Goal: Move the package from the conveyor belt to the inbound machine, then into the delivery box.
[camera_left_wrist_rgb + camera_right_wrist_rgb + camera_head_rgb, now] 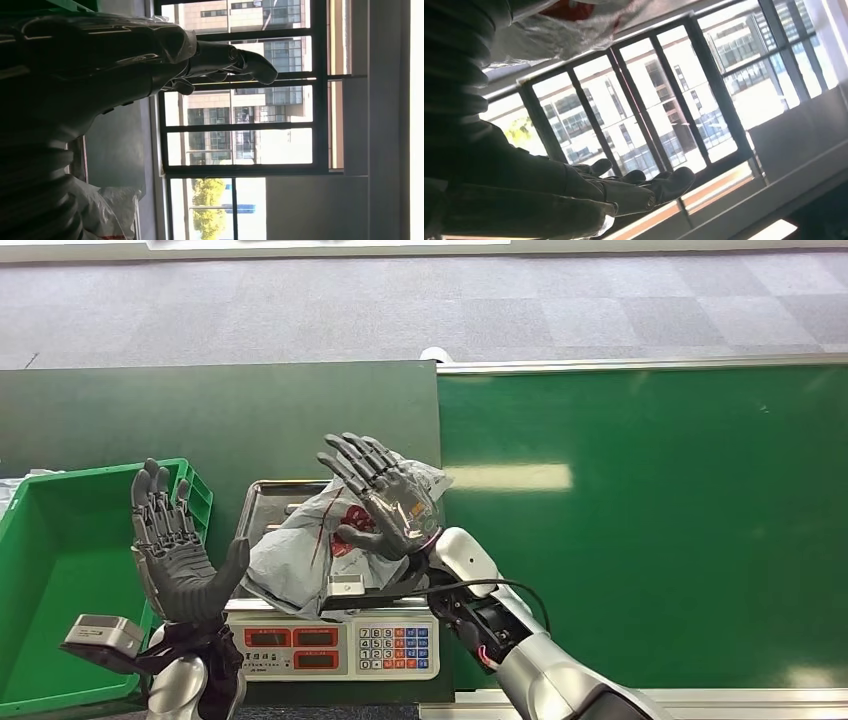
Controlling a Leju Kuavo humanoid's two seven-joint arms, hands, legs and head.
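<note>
Both robot hands are hovering over the inbound machine with fingers spread and holding nothing: the left robot hand is standing upright just beside the green delivery box, and the right robot hand is poised palm-out in front of the package, close to it, though I cannot tell whether it is touching the film. That package, a crumpled grey plastic mailer bag with red print, is lying on the steel weighing tray of the inbound machine, a scale with red displays and a keypad, while the green conveyor belt is stretching off to the right. Judging by its wrinkles and slumped shape, the bag is looking light, soft and slippery, likely to sag and shift under a loose hold. A grasp is probably working best by gathering a thick fold near the bag's middle or pressing it between both palms, rather than pinching a thin edge that could slide free.
</note>
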